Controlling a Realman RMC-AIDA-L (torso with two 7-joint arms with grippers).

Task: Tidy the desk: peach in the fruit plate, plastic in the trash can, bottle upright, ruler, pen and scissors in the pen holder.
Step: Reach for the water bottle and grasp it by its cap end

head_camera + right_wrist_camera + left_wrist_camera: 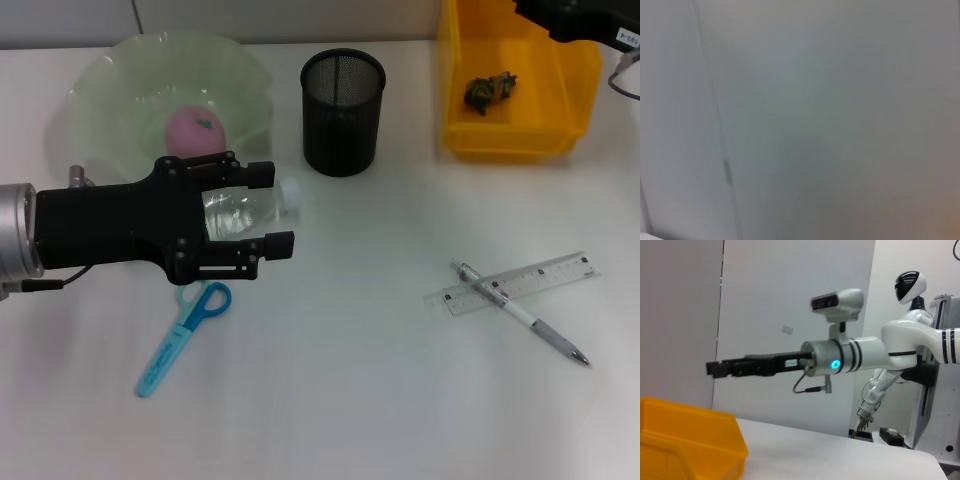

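Left gripper (268, 208) is spread wide with nothing clamped. The clear bottle (245, 211) lies on its side, seen between the two fingers from above, white cap pointing toward the pen holder (343, 112); can't tell whether the fingers touch it. The bottle is transparent, and its body is mostly covered by the gripper from the head view.

Also below the gripper are the blue scissors (184, 338), flat on the table (350, 400). Behind it is the pale green fruit plate (100, 90) with the pink peach (194, 131) already inside.

The black mesh pen holder is upright beside the plate. The yellow trash can (520, 90) holds a crumpled piece of plastic (489, 90).

The ruler (520, 284) and pen (520, 312) lie crossed, well to the right.

Right gripper (717, 368) is moving high above the table; whether it is open or closed can't be told.
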